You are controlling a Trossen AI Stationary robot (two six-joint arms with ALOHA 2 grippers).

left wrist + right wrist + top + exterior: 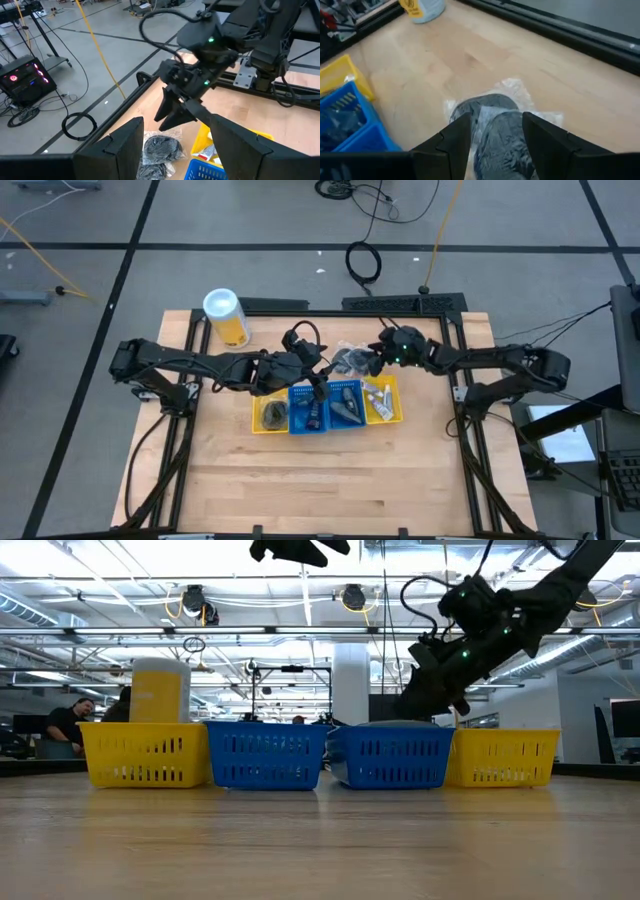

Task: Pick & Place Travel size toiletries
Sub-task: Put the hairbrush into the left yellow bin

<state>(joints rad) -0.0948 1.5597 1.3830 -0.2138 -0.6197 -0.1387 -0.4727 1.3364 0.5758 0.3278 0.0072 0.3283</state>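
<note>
Right gripper [495, 137] jaws part open, hovering above the clear packets [492, 112] on the surface [470, 55] behind the bins [327, 404].

The crinkly film could slip or only partly pinch, dragging both packets. Their long axis seems to run between the fingers, though it is hard to tell. Left gripper [172, 150] hovers nearby, jaws part open, empty.

Your right gripper [495, 137] hovers above the clear packets [495, 117], whose lower part the frame edge cuts off; their dark contents read only as blurred grey. From above, bin [311, 408] contents are small but can be made out. In the low view, bin walls [266, 755] hide everything inside.
</note>
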